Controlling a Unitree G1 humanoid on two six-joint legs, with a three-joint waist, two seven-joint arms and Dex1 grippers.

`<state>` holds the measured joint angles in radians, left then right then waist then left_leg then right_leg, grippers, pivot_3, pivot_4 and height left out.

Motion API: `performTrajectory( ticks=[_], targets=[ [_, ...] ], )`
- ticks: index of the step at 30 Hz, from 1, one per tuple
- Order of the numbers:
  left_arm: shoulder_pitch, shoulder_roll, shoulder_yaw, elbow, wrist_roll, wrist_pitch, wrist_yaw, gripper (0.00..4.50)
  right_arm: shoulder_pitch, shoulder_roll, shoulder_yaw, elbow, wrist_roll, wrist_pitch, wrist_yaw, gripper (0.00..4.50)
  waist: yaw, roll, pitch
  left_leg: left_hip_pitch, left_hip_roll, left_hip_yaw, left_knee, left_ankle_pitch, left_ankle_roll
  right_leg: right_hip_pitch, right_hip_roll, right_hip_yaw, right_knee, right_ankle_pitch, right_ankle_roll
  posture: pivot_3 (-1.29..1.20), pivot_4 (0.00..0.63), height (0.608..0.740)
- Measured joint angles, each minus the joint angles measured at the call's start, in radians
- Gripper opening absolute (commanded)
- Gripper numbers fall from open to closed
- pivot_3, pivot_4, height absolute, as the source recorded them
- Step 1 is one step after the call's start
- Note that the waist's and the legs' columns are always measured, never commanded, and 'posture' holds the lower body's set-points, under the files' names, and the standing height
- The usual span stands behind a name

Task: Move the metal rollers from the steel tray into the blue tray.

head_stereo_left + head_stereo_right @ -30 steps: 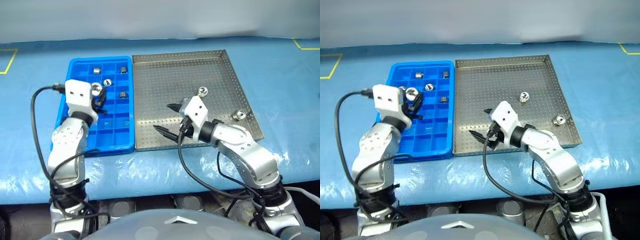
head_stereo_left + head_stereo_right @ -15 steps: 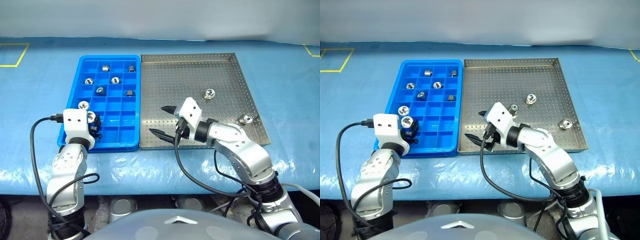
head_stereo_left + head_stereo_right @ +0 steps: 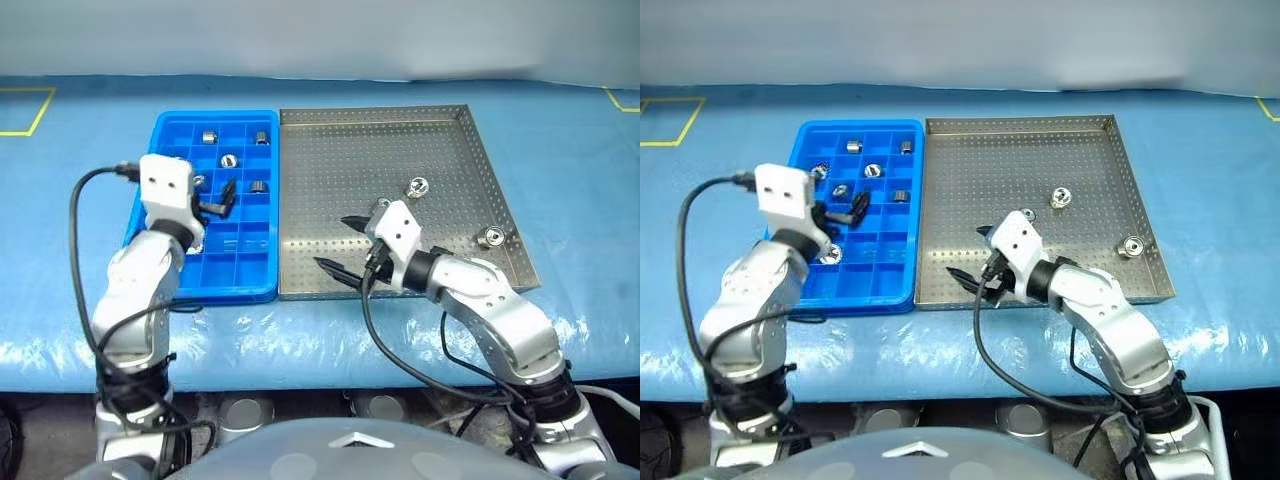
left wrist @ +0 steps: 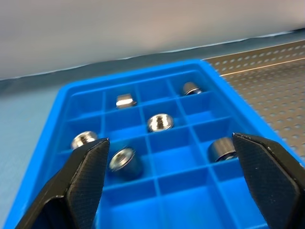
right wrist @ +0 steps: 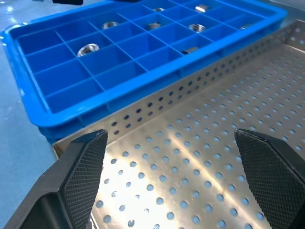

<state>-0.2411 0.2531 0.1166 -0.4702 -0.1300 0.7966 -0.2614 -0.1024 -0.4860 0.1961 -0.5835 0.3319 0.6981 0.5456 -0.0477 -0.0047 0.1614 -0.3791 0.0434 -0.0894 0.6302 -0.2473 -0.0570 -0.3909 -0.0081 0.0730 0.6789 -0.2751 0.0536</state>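
Note:
The blue tray lies left of the steel tray, edge to edge. Several metal rollers sit in the blue tray's far compartments, and one lies near its front left. In the steel tray there are three rollers: one mid-right, one by the right rim and one just behind my right gripper. My left gripper hovers open and empty over the middle of the blue tray. My right gripper is open and empty above the steel tray's front left part.
Both trays rest on a blue plastic-covered table. Yellow tape marks sit at its far corners. Black cables loop from both wrists over the table's front edge.
My left gripper was shut on a roller, dipped to the blue tray's front left, opened and let it go. It then rose toward the tray's middle. The right gripper barely shifted.

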Motion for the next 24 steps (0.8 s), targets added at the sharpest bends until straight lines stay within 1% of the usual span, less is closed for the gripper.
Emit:
performTrajectory(
  ticks=[3,7,11,15,17,20,24],
  targets=[
    [-0.106,0.015,-0.073,0.128,-0.008,-0.039,-0.065,4.48,0.048,0.005,-0.038,-0.014,-0.015,-0.012,-0.039,4.5,-0.015,0.0,0.0,-0.001,0.0,0.0,0.0,0.0,0.0,0.0,0.0,0.0,0.0,0.0,0.0,-0.16,0.15,0.74],
    [-0.258,0.024,-0.217,0.336,0.013,-0.123,-0.155,4.48,0.118,0.007,-0.065,-0.034,-0.039,-0.036,-0.081,4.5,-0.043,0.0,0.0,-0.001,-0.001,0.0,0.0,0.0,0.0,-0.001,0.0,0.001,-0.001,0.0,0.0,-0.19,0.15,0.74],
    [-0.374,-0.016,-0.306,0.519,0.037,-0.208,-0.21,4.48,0.164,0.018,-0.082,-0.069,-0.051,-0.038,-0.115,4.5,-0.077,0.0,0.0,-0.001,-0.001,0.001,-0.001,0.0,0.001,-0.001,0.0,0.001,-0.001,0.0,0.0,-0.26,0.15,0.74],
    [-0.468,-0.08,-0.364,0.72,0.054,-0.285,-0.252,4.48,0.21,0.028,-0.096,-0.1,-0.057,-0.039,-0.146,4.5,-0.105,0.0,0.0,-0.001,-0.001,0.001,-0.001,-0.001,0.001,-0.001,0.0,0.002,-0.001,-0.001,0.002,-0.29,0.15,0.74],
    [-0.492,-0.109,-0.374,0.796,0.059,-0.309,-0.267,4.48,0.221,0.028,-0.098,-0.109,-0.06,-0.039,-0.159,4.5,-0.128,0.0,0.0,-0.002,-0.001,0.001,-0.001,-0.001,0.001,-0.001,0.0,0.002,-0.001,-0.002,0.003,-0.3,0.15,0.74],
    [-0.51,-0.141,-0.375,0.868,0.062,-0.326,-0.274,4.48,0.239,0.03,-0.098,-0.127,-0.066,-0.039,-0.174,4.5,-0.152,0.0,0.0,-0.002,-0.001,0.001,-0.001,-0.001,0.001,-0.001,0.001,0.003,-0.001,-0.002,0.004,-0.31,0.15,0.74],
    [-0.521,-0.165,-0.383,0.914,0.081,-0.335,-0.28,4.48,0.241,0.041,-0.097,-0.132,-0.07,-0.04,-0.182,4.5,-0.171,0.0,0.0,-0.001,-0.001,0.002,-0.001,-0.001,0.001,-0.001,0.001,0.003,-0.001,-0.003,0.005,-0.3,0.15,0.74]
  ],
)
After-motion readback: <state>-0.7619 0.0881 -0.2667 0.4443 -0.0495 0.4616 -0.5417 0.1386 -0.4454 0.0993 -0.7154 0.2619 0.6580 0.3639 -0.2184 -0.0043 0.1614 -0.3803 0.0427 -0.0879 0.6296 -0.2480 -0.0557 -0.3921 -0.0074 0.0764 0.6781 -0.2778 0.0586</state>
